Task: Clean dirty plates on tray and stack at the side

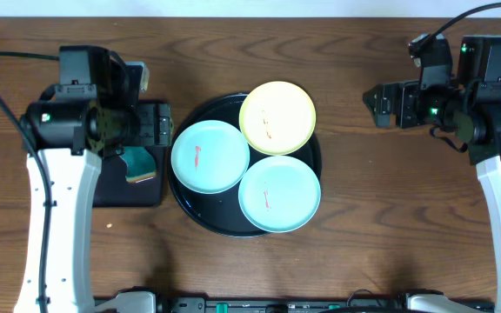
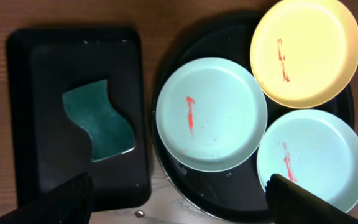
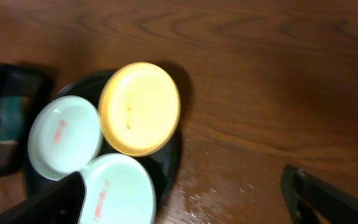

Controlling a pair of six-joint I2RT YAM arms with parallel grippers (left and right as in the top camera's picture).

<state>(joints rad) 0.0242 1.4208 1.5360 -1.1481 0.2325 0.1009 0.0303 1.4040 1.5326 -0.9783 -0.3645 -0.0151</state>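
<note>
A dark brown wooden table [image 1: 381, 252] with pronounced wavy grain fills every view under soft, even light, and a faint speckled patch [image 3: 219, 193] on it may be water droplets.

We can read no text, label, brand name or number in any of the three views. The red marks on the plates [image 1: 210, 156] are shapeless smears, not writing. The round tray [image 1: 194, 209] under them is plain black.
</note>
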